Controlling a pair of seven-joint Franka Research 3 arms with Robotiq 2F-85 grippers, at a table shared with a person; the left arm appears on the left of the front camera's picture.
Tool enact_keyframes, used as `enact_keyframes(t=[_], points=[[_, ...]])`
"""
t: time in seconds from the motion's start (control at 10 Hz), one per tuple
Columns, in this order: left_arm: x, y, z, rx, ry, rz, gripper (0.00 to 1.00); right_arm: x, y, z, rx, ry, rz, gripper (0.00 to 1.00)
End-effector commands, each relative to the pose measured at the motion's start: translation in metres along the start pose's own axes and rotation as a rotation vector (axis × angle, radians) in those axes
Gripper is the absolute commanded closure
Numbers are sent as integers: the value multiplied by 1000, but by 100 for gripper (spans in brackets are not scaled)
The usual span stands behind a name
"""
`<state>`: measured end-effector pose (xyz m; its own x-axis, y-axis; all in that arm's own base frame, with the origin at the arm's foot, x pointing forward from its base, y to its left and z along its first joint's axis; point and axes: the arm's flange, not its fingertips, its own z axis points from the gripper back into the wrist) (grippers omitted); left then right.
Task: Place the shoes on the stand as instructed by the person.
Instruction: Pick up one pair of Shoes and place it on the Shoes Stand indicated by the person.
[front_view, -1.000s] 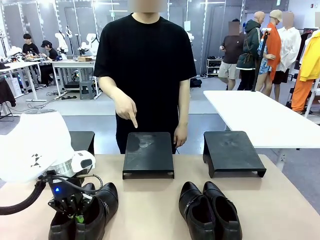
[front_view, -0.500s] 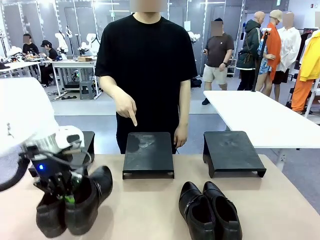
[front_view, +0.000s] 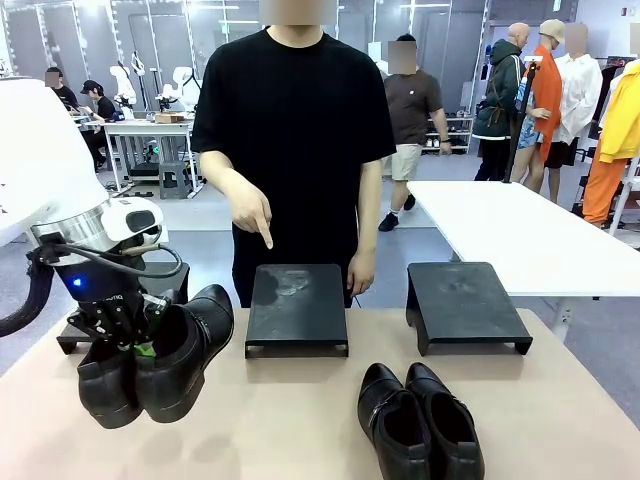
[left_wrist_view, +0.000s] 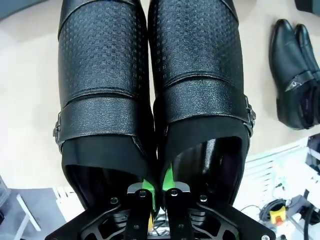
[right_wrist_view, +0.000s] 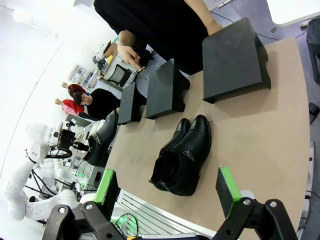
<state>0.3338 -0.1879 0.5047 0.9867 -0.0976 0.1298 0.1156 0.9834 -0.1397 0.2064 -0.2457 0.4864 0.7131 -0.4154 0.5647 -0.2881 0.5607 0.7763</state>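
The L gripper (left_wrist_view: 159, 187) is pinched tight on the first pair of shoes (left_wrist_view: 150, 100). One finger is seen inside each shoe, and the two inner walls are squeezed together btw. the green pads. A wide band w/ a small buckle is seen across the top of each shoe. In the front view this pair (front_view: 155, 355) is held up off the table (front_view: 300, 430), over its left edge, w/ toes turned to the far edge.

The R gripper (right_wrist_view: 167, 190) is spread wide open, w/ nothing btw. its pads.

The second pair of shoes (front_view: 420, 420) is set side by side on the table, by the near edge, a bit right of the mid. Its toes are turned to the far edge.

Three black stands are lined up along the far edge: the left stand (front_view: 170, 280) behind the L arm, the mid stand (front_view: 297, 305) and the right stand (front_view: 465, 300). The person (front_view: 295, 120) is seen behind the far edge. A finger of the pointing hand (front_view: 250, 208) is aimed down at the mid stand. The other hand (front_view: 360, 270) is hung by that stand's far right corner.
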Motion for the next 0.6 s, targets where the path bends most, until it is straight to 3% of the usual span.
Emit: enact_keyframes(t=[0.0,0.4,0.5], points=[[1,1,0,1,-1,29,100,0,-1,1,11,-11,20,0],[1,1,0,1,-1,29,100,0,-1,1,11,-11,20,0],[0,3,-7,4,15,11,93,0,-1,1,11,-11,20,0]])
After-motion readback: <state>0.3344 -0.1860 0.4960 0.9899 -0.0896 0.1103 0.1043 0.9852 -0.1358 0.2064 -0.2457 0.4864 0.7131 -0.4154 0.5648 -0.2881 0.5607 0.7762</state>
